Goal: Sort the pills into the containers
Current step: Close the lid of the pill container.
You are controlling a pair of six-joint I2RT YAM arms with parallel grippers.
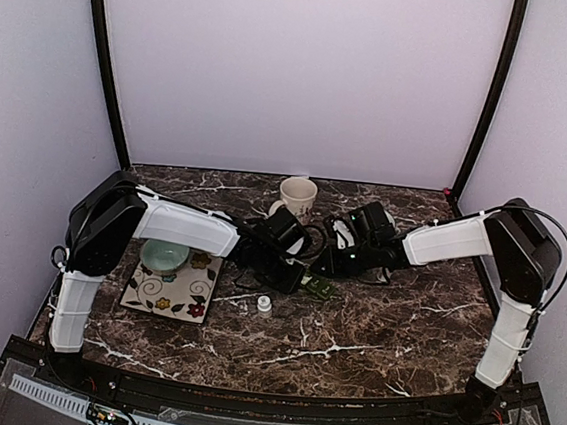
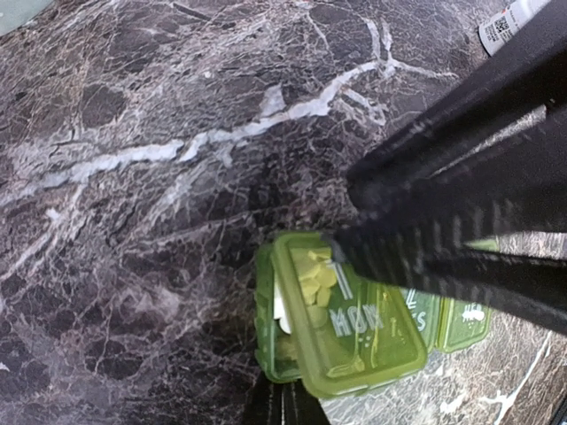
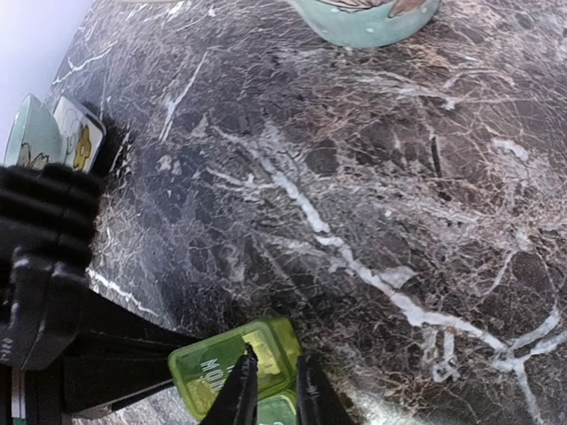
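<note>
The containers are a green three-compartment pill box (image 1: 316,288) lying on the marble between both arms. In the left wrist view the pill box (image 2: 354,328) has its end lid marked MON tilted ajar. Yellow-green pills (image 2: 317,276) and a white one (image 2: 282,312) show in that compartment. My left gripper (image 2: 285,398) is shut, its tips at the box's near edge. My right gripper (image 3: 276,356) stands slightly open. One finger (image 3: 237,394) lies over the lid (image 3: 226,367) and the other just past the box's end. From above, the left gripper (image 1: 293,272) and right gripper (image 1: 323,269) meet over the box.
A cream mug (image 1: 297,196) stands behind the grippers. A floral tray (image 1: 175,293) with a teal bowl (image 1: 164,255) lies at the left. A small white-capped bottle (image 1: 264,305) sits in front of the box. A white labelled bottle (image 2: 507,22) shows at the left wrist view's corner.
</note>
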